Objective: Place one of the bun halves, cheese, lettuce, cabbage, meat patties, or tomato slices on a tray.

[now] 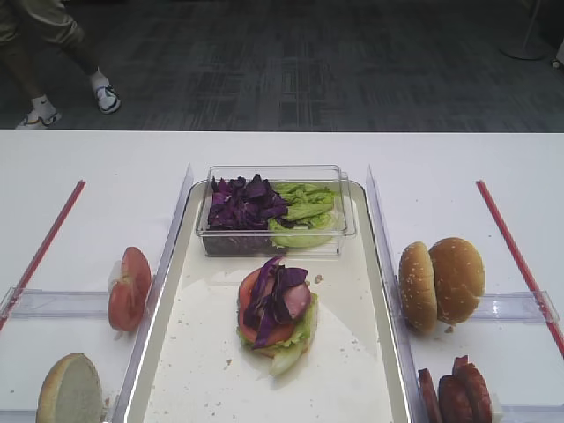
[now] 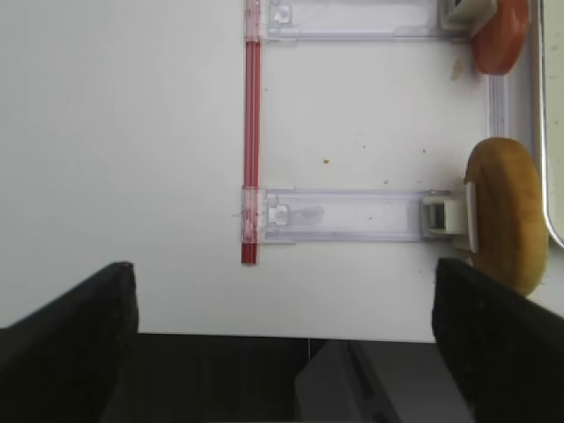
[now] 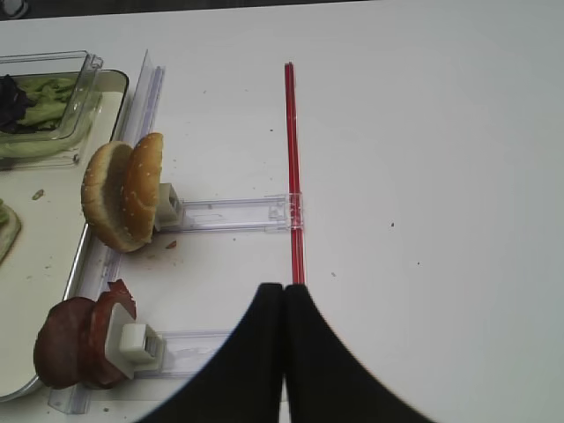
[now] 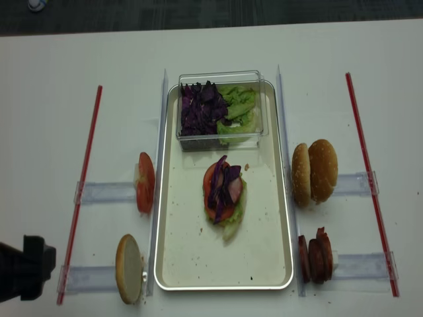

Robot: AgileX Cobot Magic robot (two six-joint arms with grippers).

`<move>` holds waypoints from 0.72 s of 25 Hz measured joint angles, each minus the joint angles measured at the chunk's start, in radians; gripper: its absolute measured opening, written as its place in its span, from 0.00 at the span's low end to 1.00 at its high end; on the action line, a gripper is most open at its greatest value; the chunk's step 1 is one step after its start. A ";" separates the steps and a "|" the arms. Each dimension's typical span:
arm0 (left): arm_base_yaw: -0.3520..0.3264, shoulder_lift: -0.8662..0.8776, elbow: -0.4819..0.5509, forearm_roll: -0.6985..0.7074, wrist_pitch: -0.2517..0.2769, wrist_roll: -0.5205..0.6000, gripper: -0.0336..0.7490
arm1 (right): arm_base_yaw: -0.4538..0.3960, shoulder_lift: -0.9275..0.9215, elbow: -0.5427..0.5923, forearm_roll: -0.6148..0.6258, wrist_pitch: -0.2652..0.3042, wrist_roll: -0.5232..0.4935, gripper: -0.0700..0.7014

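Observation:
The metal tray (image 4: pixel 289 198) (image 1: pixel 203 352) holds a stack (image 4: pixel 223 195) of lettuce, tomato slice, meat patty and purple cabbage (image 1: pixel 273 291). Bun halves (image 4: pixel 314 173) (image 3: pixel 123 189) and meat patties (image 4: pixel 315 256) (image 3: pixel 79 339) stand in racks right of the tray. Tomato slices (image 4: pixel 145 181) (image 2: pixel 500 35) and one bun half (image 4: pixel 129 267) (image 2: pixel 507 211) stand to its left. No cheese shows. My left gripper (image 2: pixel 284 269) hangs open and empty over the table's front edge, left of that bun half. My right gripper (image 3: pixel 284 289) is shut on nothing, right of the patties.
A clear tub (image 1: pixel 273 211) of cabbage and lettuce sits at the tray's far end. Red strips (image 4: pixel 82 191) (image 4: pixel 370 185) and clear plastic rails (image 4: pixel 102 193) (image 3: pixel 229 213) lie on the white table on both sides. A person's feet (image 1: pixel 70 97) show beyond the table.

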 joint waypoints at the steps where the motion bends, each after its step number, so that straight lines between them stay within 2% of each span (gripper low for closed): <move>1: 0.000 -0.046 0.013 0.002 0.002 0.000 0.84 | 0.000 0.000 0.000 0.000 0.000 0.000 0.14; 8: 0.001 -0.316 0.081 0.020 0.022 0.000 0.84 | 0.000 0.000 0.000 0.000 0.000 0.000 0.14; 11: 0.001 -0.396 0.095 0.020 0.038 0.002 0.84 | 0.000 0.000 0.000 0.000 0.000 0.000 0.14; 18: 0.001 -0.572 0.107 -0.012 0.036 0.022 0.84 | 0.000 0.000 0.000 0.000 0.000 0.000 0.14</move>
